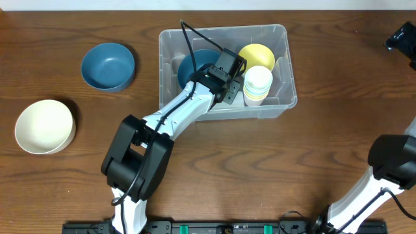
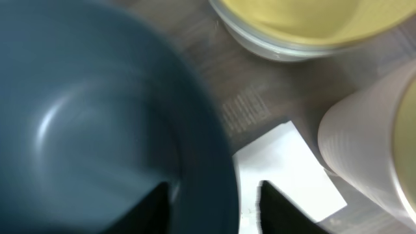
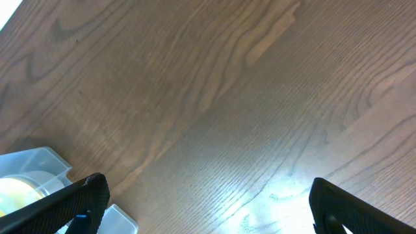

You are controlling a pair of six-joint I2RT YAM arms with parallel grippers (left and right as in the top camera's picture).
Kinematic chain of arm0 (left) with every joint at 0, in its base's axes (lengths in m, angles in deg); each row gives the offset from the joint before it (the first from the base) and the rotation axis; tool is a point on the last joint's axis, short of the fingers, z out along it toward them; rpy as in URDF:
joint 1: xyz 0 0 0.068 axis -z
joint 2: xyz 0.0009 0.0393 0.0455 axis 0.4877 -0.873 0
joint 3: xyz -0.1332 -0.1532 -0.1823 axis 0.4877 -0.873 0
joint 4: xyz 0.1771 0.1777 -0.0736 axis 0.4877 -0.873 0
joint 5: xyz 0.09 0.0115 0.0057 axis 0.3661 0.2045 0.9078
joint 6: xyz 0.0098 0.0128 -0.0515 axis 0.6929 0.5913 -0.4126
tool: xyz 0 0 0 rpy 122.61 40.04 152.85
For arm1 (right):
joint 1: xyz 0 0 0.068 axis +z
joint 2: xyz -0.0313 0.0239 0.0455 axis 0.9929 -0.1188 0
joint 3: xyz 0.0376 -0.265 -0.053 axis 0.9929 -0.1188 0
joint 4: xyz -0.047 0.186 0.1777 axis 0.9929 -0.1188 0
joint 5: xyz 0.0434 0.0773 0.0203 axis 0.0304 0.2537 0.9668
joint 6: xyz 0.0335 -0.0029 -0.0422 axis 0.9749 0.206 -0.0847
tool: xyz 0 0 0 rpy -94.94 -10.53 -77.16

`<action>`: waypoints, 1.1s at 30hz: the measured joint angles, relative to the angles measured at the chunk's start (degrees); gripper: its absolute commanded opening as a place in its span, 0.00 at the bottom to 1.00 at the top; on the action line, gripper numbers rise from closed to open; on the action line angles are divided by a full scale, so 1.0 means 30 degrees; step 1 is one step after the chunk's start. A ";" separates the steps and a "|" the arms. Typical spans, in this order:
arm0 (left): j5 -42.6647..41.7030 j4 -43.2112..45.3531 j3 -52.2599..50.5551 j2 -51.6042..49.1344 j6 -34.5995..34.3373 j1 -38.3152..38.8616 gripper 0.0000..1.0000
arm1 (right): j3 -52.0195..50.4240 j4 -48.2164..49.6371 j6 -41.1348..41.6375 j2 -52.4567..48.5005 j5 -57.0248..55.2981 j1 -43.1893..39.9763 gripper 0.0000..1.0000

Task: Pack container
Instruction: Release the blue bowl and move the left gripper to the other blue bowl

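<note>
The clear plastic container (image 1: 281, 103) stands at the table's back middle. Inside it are a blue bowl (image 1: 194, 65), a yellow bowl (image 1: 257, 54) and a stack of white and yellow cups (image 1: 258, 83). My left gripper (image 1: 225, 73) reaches down into the container. In the left wrist view its jaws (image 2: 214, 195) straddle the blue bowl's (image 2: 97, 130) rim, one finger inside, one outside with a gap to the rim, so it is open. The white label (image 2: 286, 169) shows below. My right gripper (image 3: 208, 201) hangs open over bare wood, with nothing between its fingers.
A second blue bowl (image 1: 108, 66) and a cream bowl (image 1: 44, 126) sit on the table left of the container. The right arm's head (image 1: 404, 39) is at the far right back edge. A corner of the container (image 3: 39, 162) shows in the right wrist view.
</note>
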 measured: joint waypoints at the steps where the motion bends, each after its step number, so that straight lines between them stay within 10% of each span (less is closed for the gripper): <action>1: 0.0015 0.0022 0.0000 0.0000 0.0029 -0.0007 0.53 | 0.0000 0.0000 0.0000 0.0000 0.0000 0.0000 0.99; 13: 0.0131 0.0415 0.0000 0.1144 0.0015 -0.0408 0.69 | 0.0000 0.0000 0.0000 0.0000 0.0000 0.0000 0.99; 21: 0.0138 -0.0561 0.0000 0.7504 0.0015 -0.1902 0.74 | 0.0000 0.0007 0.0000 0.0000 0.0000 -0.0007 0.99; 33: 0.0299 -0.1756 0.0219 0.9187 0.0175 -1.0222 0.91 | 0.0000 0.0000 0.0000 0.0000 0.0007 -0.0007 0.99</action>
